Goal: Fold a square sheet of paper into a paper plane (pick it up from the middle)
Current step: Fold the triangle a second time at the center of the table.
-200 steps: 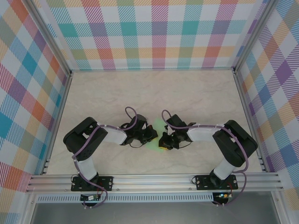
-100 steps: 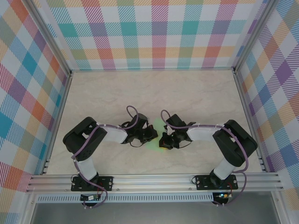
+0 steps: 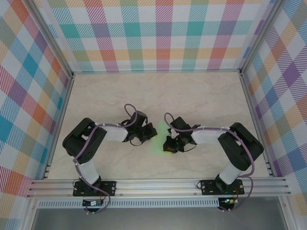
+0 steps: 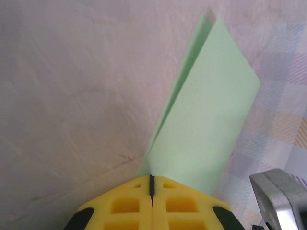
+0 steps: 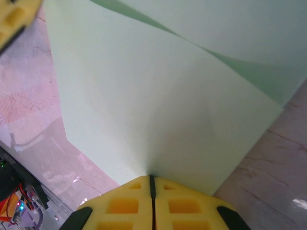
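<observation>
The square sheet of paper (image 3: 159, 130) is pale mint green and lies folded on the table at my right gripper. My left gripper (image 3: 149, 135) is shut on nothing; in the left wrist view the sheet (image 4: 206, 115) lies beyond the empty yellow jaws (image 4: 151, 178) as a doubled-over flap. My right gripper (image 3: 167, 143) is shut on the sheet's edge, and in its wrist view the sheet (image 5: 158, 91) spreads wide from the closed jaws (image 5: 151, 179), with a darker fold line near the top. A paper plane is out of view.
The marble-patterned tabletop (image 3: 158, 96) is walled by plaid panels (image 3: 158, 33) at the back and both sides. An aluminium rail (image 3: 158, 187) runs along the near edge by the arm bases. A grey metal part (image 4: 280, 199) sits at the left wrist view's lower right.
My left arm has drawn back to the left and slightly away from the rail, leaving the sheet behind. My right gripper has barely shifted and keeps its hold.
</observation>
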### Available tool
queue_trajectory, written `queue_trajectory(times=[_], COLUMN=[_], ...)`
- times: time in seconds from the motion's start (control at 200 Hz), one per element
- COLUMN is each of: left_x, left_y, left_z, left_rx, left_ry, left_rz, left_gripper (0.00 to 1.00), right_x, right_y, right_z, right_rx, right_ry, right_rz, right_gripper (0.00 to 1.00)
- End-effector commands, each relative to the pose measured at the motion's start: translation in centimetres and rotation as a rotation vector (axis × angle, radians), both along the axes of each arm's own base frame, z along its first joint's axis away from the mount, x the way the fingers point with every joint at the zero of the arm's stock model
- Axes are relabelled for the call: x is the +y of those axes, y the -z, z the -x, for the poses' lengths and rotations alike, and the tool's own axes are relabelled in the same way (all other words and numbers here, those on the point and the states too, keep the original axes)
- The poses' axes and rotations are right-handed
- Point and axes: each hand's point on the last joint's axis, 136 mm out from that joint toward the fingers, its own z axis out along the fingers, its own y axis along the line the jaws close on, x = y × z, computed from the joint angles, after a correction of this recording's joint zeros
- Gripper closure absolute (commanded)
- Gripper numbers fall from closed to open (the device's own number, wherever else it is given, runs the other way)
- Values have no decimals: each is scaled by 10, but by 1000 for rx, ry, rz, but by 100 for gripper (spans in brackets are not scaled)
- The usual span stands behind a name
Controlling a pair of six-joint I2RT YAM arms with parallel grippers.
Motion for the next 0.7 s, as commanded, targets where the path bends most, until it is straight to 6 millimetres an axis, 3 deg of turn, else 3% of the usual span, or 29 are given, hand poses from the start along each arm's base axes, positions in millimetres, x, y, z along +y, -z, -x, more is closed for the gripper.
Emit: queue_trajectory(times=[0.0,0.205,0.4,0.515,0.695], left_x=[11,15,13,5,-17], left_y=[11,3,-46,-69,-63], left_z=[-6,-10,-14,-5,21], left_rx=[18,9,-76,-108,-87], left_ry=[-12,-4,24,67,169], left_rz=[-51,-49,-19,32,72], left_gripper=[100,100,100,100,100], right_x=[-39,-36,-32,-31,-30], right_y=[37,34,32,31,30], right_z=[34,31,28,26,25], right_rx=[121,115,107,104,97], right_ry=[-13,-22,-26,-28,-25], right_rz=[197,186,180,179,176], right_gripper=[93,92,92,91,91])
